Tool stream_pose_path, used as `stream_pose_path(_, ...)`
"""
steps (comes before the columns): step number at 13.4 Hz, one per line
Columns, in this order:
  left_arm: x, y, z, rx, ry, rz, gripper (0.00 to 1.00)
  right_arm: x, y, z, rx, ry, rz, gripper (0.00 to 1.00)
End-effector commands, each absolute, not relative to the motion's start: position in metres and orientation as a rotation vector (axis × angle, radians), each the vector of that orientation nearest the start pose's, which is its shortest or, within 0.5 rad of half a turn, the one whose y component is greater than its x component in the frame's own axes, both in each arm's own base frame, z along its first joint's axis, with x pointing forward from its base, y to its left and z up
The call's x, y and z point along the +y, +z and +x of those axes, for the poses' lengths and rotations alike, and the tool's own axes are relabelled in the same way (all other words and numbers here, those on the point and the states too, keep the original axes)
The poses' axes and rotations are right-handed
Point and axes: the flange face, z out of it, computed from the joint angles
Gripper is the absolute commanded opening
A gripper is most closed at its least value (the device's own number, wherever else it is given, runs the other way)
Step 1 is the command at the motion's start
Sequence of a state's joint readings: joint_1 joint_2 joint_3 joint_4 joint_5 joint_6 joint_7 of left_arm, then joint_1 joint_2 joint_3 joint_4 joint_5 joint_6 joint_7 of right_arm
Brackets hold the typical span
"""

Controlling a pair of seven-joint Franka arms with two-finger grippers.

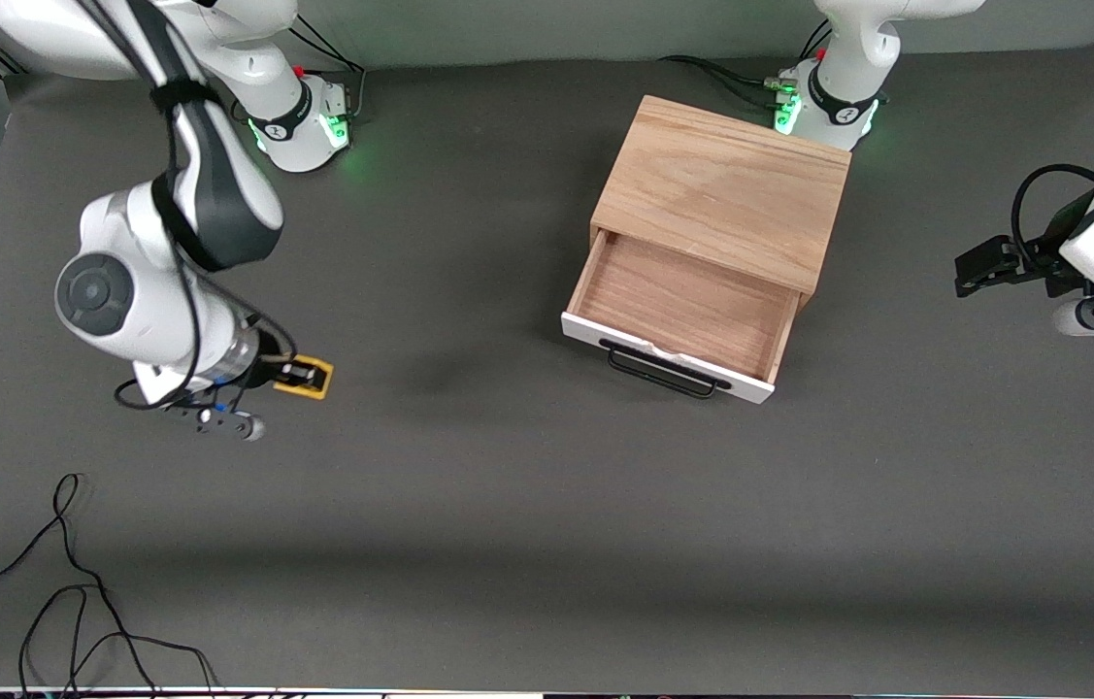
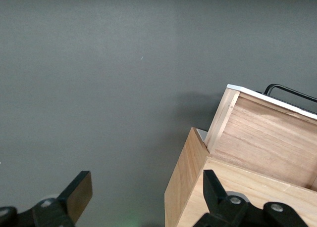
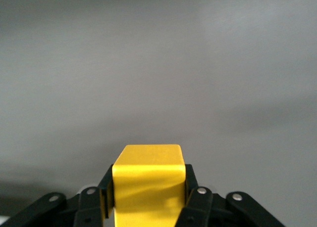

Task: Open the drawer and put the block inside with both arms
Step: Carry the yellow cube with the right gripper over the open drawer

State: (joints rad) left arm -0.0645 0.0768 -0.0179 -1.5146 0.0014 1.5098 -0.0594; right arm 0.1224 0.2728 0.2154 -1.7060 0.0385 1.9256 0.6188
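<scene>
Block (image 1: 305, 377) sits clamped between the right gripper's (image 1: 299, 377) jaws, high over the desk (image 1: 508, 505). Drawer (image 1: 682, 306) stands open, empty. Left gripper (image 1: 978, 264) waits, jaws apart. Transfer and release remain.

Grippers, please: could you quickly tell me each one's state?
Left gripper: open, holding nothing, beside the cabinet.
Right gripper: closed on the block.

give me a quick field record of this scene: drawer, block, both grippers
drawer: pulled open, nothing in it
cabinet: by the left arm's base
block: clamped in the right gripper, toward the right arm's end of the table
right gripper: shut on the block, over bare table
left gripper: open, waiting beside the cabinet at the left arm's end
step left: carry block to drawer
</scene>
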Motion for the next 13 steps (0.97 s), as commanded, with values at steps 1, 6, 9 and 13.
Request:
stream_pose_path(1, -0.043, 0.605, 0.561, 0.056, 0.119, -3.146, 1.00, 0.268, 0.465, 0.592, 0.588, 0.127, -2.965, 0.07)
stream_pose_path(6, -0.042, 0.604, 0.560, 0.058, 0.133, -3.143, 1.00, 0.433, 0.499, 0.540, 0.592, 0.112, -2.872, 0.07)
stream_pose_path(9, -0.046, 0.603, 0.560, 0.068, 0.138, -3.141, 1.00, 0.523, 0.485, 0.510, 0.449, 0.084, -2.876, 0.07)
stream_pose_path(13, -0.044, 0.599, 0.563, 0.077, 0.141, -3.127, 1.00, 0.566, 0.450, 0.509, 0.381, 0.079, -2.871, 0.07)
